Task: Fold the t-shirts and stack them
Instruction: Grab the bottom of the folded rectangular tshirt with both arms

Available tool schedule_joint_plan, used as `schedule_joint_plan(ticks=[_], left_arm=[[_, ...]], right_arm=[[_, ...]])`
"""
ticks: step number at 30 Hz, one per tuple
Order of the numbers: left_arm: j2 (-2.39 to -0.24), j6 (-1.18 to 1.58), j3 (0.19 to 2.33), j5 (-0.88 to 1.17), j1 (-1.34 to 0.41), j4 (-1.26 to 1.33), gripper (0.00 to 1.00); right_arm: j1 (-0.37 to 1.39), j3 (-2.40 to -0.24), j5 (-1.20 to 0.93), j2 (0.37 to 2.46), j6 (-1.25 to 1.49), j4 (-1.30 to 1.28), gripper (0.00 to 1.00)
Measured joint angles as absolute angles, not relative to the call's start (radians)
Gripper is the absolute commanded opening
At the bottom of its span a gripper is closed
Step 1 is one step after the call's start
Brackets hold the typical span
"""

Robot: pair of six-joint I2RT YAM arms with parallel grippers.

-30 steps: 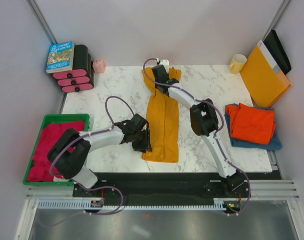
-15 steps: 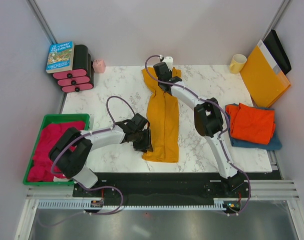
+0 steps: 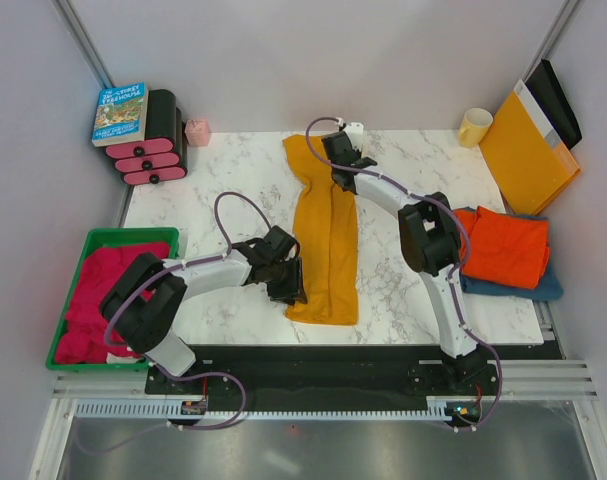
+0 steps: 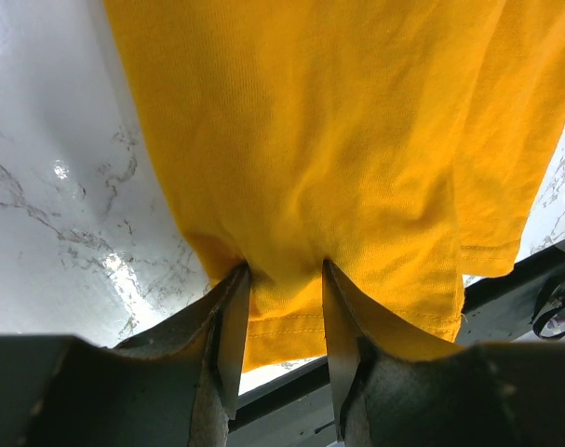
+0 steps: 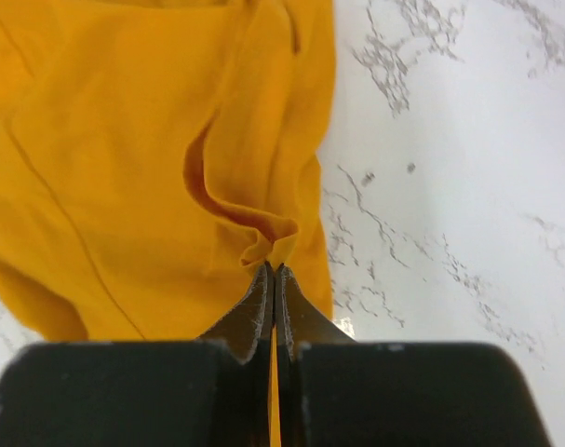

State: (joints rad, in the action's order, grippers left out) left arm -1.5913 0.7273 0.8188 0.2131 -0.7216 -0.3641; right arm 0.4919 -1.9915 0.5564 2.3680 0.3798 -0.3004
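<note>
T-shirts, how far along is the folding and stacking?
Done: the orange-red shirt lies folded on the blue shirt at the right. In hand: the mustard-yellow shirt lies as a long strip in the middle, the right gripper pinched shut on its far edge, the left gripper open astride its near hem. Left: finish folding it and add it to the pile.

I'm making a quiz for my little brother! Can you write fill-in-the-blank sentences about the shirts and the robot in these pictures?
1. The right gripper pinches the yellow shirt, which lies on the marble ___.
2. The orange shirt lies on the blue shirt, so that pile has ___ shirts.
3. The bin is coloured ___.

Missing words: table; two; green.
</note>
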Motion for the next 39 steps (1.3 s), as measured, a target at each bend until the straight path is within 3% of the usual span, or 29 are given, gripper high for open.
schedule_joint_plan(ticks=[5, 12, 17, 19, 22, 23, 25, 33, 39], left_arm=[[-1.594, 0.727, 0.821, 0.215, -0.722, -0.365, 0.45], [-1.597, 0.727, 0.824, 0.218, -0.722, -0.365, 0.45], [-1.597, 0.727, 0.824, 0.217, -0.723, -0.364, 0.45], [-1.596, 0.727, 0.824, 0.216, -0.725, -0.364, 0.45], [-1.596, 0.727, 0.824, 0.216, -0.727, -0.362, 0.45], [-1.596, 0.727, 0.824, 0.216, -0.727, -0.362, 0.45], [-1.596, 0.727, 0.825, 0.217, -0.727, -0.362, 0.45], [-1.597, 0.726, 0.825, 0.222, -0.727, -0.362, 0.45], [-1.601, 0.723, 0.83, 0.222, -0.727, -0.366, 0.45]], right_arm=[[0.477, -1.912, 0.554, 2.347, 0.416, -0.317, 0.01], [0.478, -1.859, 0.549, 2.302, 0.447, -0.302, 0.51], [0.48, -1.836, 0.543, 2.255, 0.442, -0.224, 0.64], [0.48, -1.866, 0.535, 2.255, 0.433, -0.218, 0.62], [0.48, -1.96, 0.509, 2.274, 0.424, -0.217, 0.33], [0.48, -1.995, 0.498, 2.286, 0.422, -0.214, 0.13], [0.477, -2.057, 0.471, 2.31, 0.43, -0.204, 0.02], [0.44, -2.228, 0.376, 2.506, 0.522, -0.209, 0.0], [0.407, -2.155, 0.407, 2.533, 0.598, -0.255, 0.01]])
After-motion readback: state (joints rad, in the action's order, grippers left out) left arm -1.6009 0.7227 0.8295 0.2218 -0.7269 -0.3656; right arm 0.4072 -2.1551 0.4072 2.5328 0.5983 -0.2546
